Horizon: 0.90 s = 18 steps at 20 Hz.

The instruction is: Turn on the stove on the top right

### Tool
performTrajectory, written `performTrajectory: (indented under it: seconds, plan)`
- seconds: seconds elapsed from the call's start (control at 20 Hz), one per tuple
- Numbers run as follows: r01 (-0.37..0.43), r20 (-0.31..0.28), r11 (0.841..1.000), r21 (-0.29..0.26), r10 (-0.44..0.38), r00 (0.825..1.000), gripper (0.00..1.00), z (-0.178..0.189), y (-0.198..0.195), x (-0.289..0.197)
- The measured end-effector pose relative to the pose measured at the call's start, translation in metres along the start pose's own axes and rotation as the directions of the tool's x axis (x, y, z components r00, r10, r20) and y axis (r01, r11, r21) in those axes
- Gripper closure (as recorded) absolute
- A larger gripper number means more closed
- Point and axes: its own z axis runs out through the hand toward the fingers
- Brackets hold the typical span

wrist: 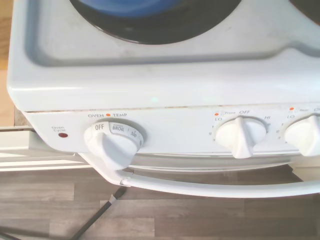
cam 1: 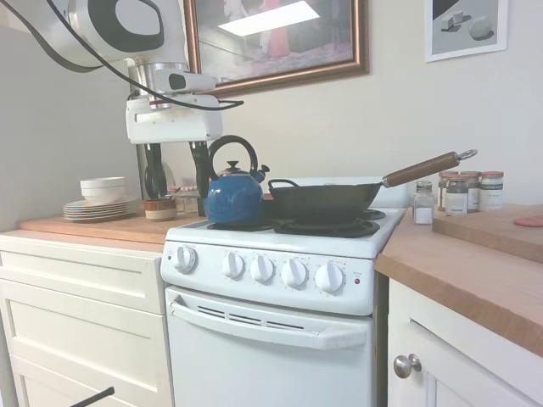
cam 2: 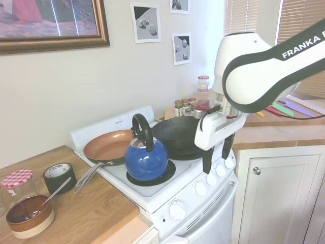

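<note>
Currently —
Gripper (cam 2: 215, 158): fingers spread, gripping nothing, centre-right of frame above the stove's (cam 2: 152, 195) knob row.
Blue kettle (cam 2: 145, 157): frame centre, on front burner.
Wok (cam 1: 327, 202): beside kettle.

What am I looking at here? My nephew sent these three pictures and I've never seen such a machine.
It is a white robot arm whose gripper hangs with open fingers, holding nothing, above the knob row of a narrow white stove. Two pictures come from cameras at opposite sides of the room; the third looks down from the arm's wrist at the knobs. On the burners stand a round blue kettle, a black wok with a wooden handle and a copper-coloured frying pan.
</note>
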Motion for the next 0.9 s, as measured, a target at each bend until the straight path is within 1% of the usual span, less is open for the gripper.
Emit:
performTrajectory:
  seconds: [0.45,0.6,0.9]
  plan:
    - [-0.017,0.000,1.000,-0.017,0.017,1.000,0.00,0.010,0.005,0.006]
    - [-0.029,-0.010,0.999,-0.031,0.029,1.000,0.00,0.023,0.012,0.018]
    - [-0.044,0.010,0.998,-0.054,0.045,0.999,0.00,0.060,0.021,0.038]
